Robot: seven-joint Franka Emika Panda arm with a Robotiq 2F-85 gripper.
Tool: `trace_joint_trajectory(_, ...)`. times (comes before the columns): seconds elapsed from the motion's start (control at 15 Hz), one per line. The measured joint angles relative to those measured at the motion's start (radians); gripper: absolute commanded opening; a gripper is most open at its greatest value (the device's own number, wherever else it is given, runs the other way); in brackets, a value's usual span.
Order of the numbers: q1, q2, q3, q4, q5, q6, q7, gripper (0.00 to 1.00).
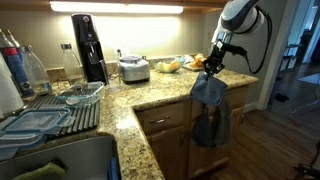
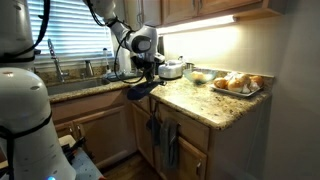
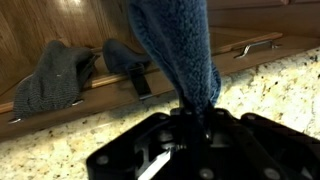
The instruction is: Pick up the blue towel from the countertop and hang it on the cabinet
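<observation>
My gripper (image 1: 212, 66) is shut on the blue towel (image 1: 208, 90) and holds it in the air just off the countertop's (image 1: 165, 95) edge, in front of the cabinet (image 1: 165, 135). The towel hangs down from the jaws. In an exterior view the gripper (image 2: 148, 70) holds the towel (image 2: 140, 90) above the counter edge. In the wrist view the blue towel (image 3: 175, 50) runs from between the fingers (image 3: 190, 118) across the granite towards the wooden cabinet front.
A dark grey towel (image 1: 213, 125) hangs on the cabinet front below, also in the wrist view (image 3: 58, 75). A cabinet handle (image 3: 260, 45) is free. On the counter stand a soda maker (image 1: 88, 45), cooker (image 1: 134, 69), fruit bowl (image 1: 168, 66) and bread tray (image 2: 238, 84).
</observation>
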Motion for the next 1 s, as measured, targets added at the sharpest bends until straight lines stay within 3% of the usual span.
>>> trace_joint_trajectory(0.4,0.006,-0.012,0.019,-0.036,-0.011,0.053,-0.01,0.05)
trace_joint_trajectory(1.0,0.052,-0.213,0.087,-0.317,-0.028,0.206,-0.023,0.04)
